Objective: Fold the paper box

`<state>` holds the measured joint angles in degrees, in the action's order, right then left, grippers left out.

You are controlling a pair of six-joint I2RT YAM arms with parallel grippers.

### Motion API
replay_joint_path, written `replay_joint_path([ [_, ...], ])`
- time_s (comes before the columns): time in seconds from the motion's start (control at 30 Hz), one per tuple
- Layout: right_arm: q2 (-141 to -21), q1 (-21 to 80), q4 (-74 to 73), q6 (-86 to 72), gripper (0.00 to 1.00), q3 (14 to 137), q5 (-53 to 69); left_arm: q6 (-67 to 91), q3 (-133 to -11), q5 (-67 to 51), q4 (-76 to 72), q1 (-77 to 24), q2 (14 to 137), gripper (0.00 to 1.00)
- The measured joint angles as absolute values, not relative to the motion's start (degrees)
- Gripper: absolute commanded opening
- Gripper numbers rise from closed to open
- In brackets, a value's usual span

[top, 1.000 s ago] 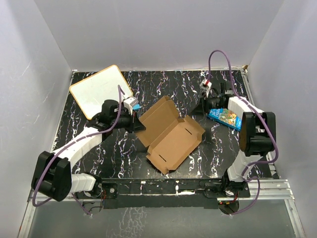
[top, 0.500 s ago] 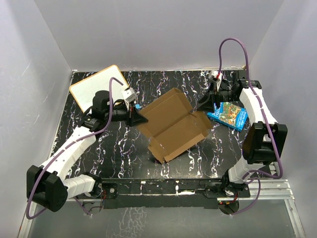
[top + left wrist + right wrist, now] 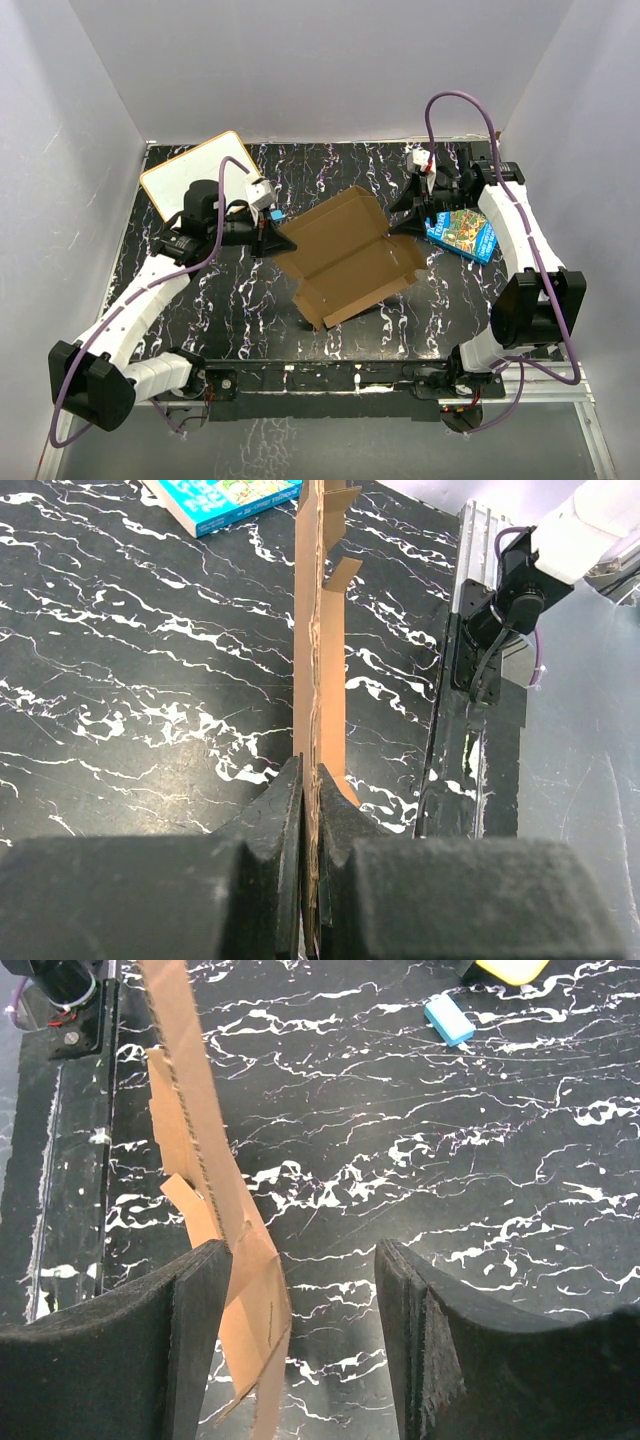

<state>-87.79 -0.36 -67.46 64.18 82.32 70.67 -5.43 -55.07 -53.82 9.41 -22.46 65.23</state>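
**While the left gripper (image 3: 312, 810) holds, the right gripper (image 3: 305, 1340) waits**

The paper box (image 3: 345, 255) sits in the middle of the table (image 3: 230, 300), one edge clenched by the left gripper. The right gripper is released — cardboard lies beside one finger. Centre that edge first, then close squarely.

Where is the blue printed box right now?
In the top view, the blue box lies on the right side of the table, just right of the right hand and the paper box.
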Motion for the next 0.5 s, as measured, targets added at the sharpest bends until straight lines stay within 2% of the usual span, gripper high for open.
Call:
replay_joint_path([
  [0.27,-87.79,-0.16,-67.72,67.26,0.52,82.0,68.75,-6.09,-55.07,-54.63,9.98,-22.46,63.94,0.0],
  [0.5,-87.79,1.56,-69.17,70.48,0.52,79.83,68.45,-6.02,-55.07,-55.16,9.8,-22.46,63.75,0.0],
])
